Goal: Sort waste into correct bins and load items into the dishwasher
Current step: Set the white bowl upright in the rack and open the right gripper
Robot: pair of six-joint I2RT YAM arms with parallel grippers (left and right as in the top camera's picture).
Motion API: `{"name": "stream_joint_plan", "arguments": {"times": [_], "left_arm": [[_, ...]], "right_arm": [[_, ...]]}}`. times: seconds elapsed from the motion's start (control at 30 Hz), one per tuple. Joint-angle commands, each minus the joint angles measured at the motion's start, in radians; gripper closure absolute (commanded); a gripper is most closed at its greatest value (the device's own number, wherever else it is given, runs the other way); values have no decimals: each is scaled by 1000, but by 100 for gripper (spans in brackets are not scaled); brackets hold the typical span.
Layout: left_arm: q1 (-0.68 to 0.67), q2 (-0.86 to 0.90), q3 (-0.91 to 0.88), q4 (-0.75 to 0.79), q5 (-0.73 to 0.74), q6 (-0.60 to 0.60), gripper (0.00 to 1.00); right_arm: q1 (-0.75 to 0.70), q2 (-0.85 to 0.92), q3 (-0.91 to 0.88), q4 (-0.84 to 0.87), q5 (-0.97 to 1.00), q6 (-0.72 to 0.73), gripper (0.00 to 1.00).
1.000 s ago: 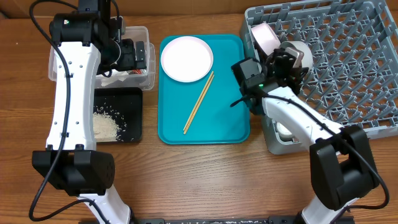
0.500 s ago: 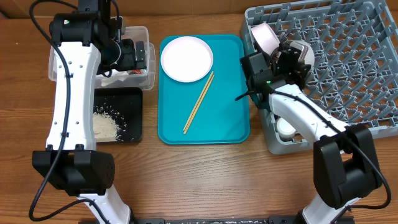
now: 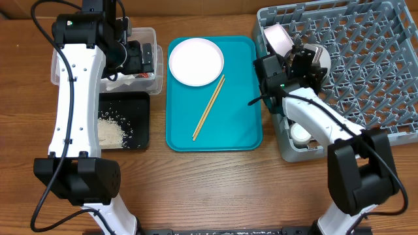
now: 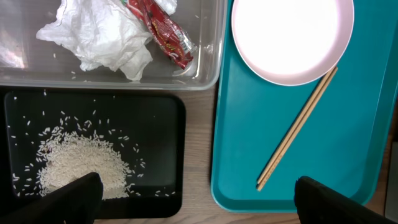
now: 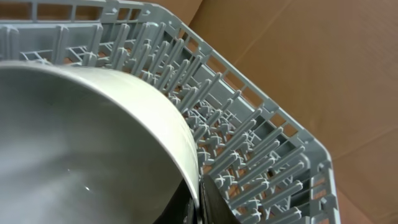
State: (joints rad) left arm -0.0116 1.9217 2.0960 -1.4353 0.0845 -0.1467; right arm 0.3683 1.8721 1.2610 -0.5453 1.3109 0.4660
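My left gripper hovers open and empty over the clear tub; its fingertips frame the view from above. The tub holds the white napkin and the red wrapper. Rice lies in the black tray. The plate and the chopsticks lie on the teal tray. My right gripper is shut on the rim of a pale bowl and holds it inside the grey dish rack. A pink bowl stands on edge in the rack beside it.
A small white cup sits in the rack's front-left compartment, under my right arm. The rack's pegs stand close behind the held bowl. Bare wooden table lies in front of the trays.
My right gripper has moved a little right and back with the bowl, further over the rack. The left arm has not moved.
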Motion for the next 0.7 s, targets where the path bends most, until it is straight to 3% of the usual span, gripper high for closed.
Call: {"name": "stream_joint_plan", "arguments": {"times": [0.0, 0.67], "left_arm": [[-3, -6, 9, 3, -7, 19, 0], [-3, -6, 9, 3, -7, 19, 0]], "right_arm": [[-4, 22, -5, 2, 41, -26, 96], [76, 37, -5, -72, 41, -26, 94]]}}
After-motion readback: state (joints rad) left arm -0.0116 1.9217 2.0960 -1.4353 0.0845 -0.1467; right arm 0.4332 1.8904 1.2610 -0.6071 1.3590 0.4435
